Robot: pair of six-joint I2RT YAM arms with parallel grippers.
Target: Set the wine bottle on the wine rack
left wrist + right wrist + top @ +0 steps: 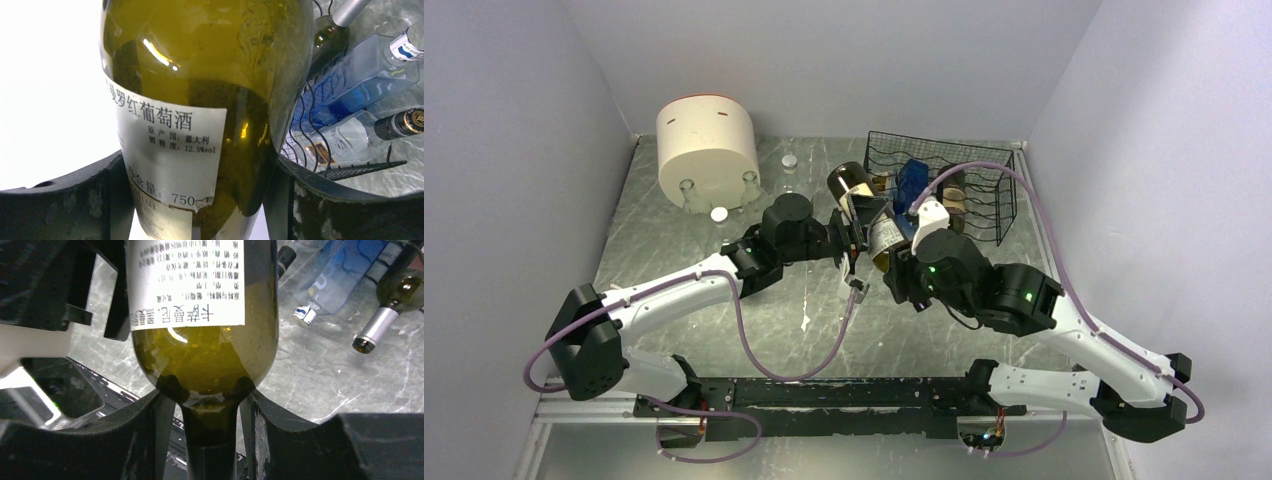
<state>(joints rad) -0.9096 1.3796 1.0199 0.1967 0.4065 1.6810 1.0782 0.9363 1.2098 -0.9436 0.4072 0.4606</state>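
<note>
One wine bottle (200, 65), gripped by left hand (197, 200), sits beside wine rack (994, 215).

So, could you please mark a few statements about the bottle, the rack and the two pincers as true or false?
1. The left pincer grips the wine bottle by its body. True.
2. The right pincer is at the bottle's base. False: it straddles the neck.
3. The wine rack is empty. False: it holds a blue bottle and others.
4. The cream container stands left of the rack. True.
5. The wine bottle lies in the rack. False: it is held in front of it.
</note>
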